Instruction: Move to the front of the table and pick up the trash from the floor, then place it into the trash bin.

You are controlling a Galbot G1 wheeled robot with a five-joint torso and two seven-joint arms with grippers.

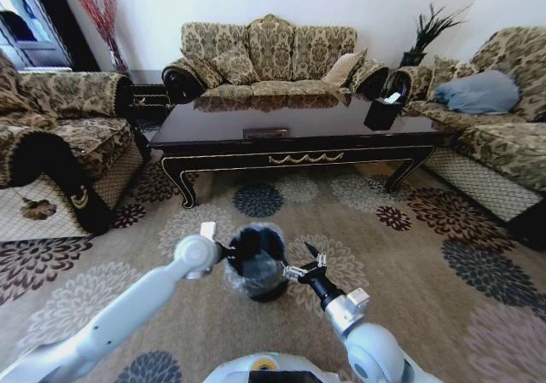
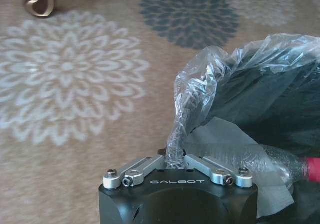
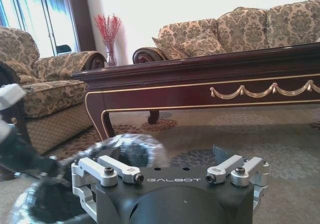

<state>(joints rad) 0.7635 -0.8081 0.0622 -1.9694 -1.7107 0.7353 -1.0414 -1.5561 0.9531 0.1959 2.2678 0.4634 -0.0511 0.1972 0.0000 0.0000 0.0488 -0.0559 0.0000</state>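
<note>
The left pincer point(image 2: 175, 166) was closed on the plastic liner point(image 2: 200, 94) at the rim of the bin point(image 1: 256, 268), which stood on the carpet point(image 1: 409, 255) before the worktop point(image 1: 299, 131). A pull could tip the bin and spill the paper point(image 2: 220, 139) and the bottle point(image 2: 280, 161). The right pincer point(image 1: 304, 268) hovered open just beside the bin.

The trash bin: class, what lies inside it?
Inside the trash bin, the left wrist view shows a crumpled white paper and a clear red-capped bottle. Anything beneath them is covered.
</note>
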